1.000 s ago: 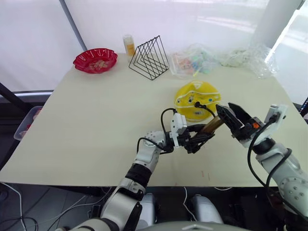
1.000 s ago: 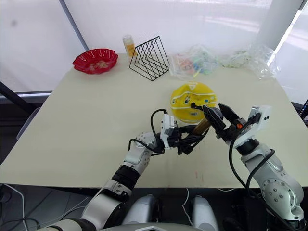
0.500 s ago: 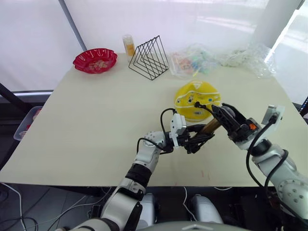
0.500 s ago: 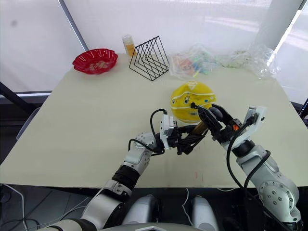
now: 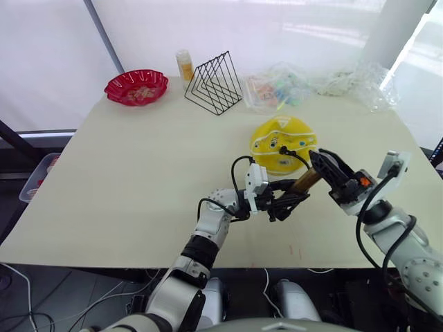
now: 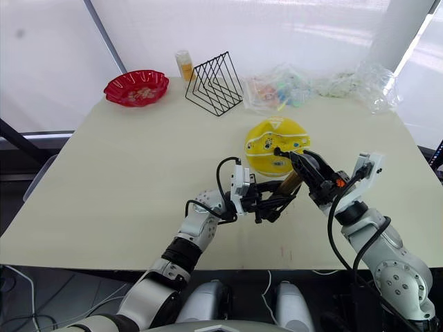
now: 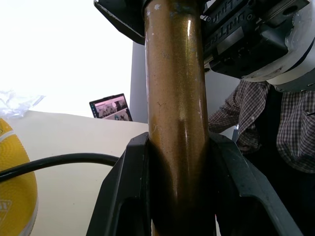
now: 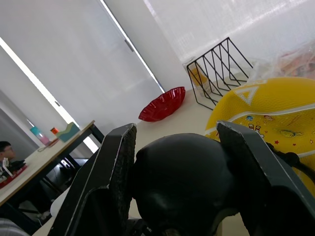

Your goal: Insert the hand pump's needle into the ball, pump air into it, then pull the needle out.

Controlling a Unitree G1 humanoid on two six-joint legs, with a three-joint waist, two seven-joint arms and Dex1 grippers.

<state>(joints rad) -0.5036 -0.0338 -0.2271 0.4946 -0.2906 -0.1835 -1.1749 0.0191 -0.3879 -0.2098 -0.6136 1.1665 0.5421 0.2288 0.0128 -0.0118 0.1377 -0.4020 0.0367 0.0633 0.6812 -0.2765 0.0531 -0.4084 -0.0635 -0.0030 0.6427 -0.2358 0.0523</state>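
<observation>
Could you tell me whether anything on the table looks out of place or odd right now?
The yellow ball looks odd: it lies saggy and flattened rather than round, with the pump's black hose running to it. Crumpled clear plastic bags lie along the far edge. Otherwise nothing looks spilled or broken.

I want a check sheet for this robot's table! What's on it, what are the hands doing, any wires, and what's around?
Surface: pale beige table, bare in the middle.
Job's things: saggy yellow rubber ball lying on the table; bronze-gold hand pump held above the table; its thin black hose reaches the ball; needle too small to tell.
Clutter: red scalloped bowl, black wire rack, small yellow bottle, clear plastic bags along the far edge.
Grippers: left gripper shut on the pump's barrel; right gripper shut on its black handle end.
Cables: black wires on both wrists.
Surroundings: white curtains; a person in a checked shirt.
</observation>
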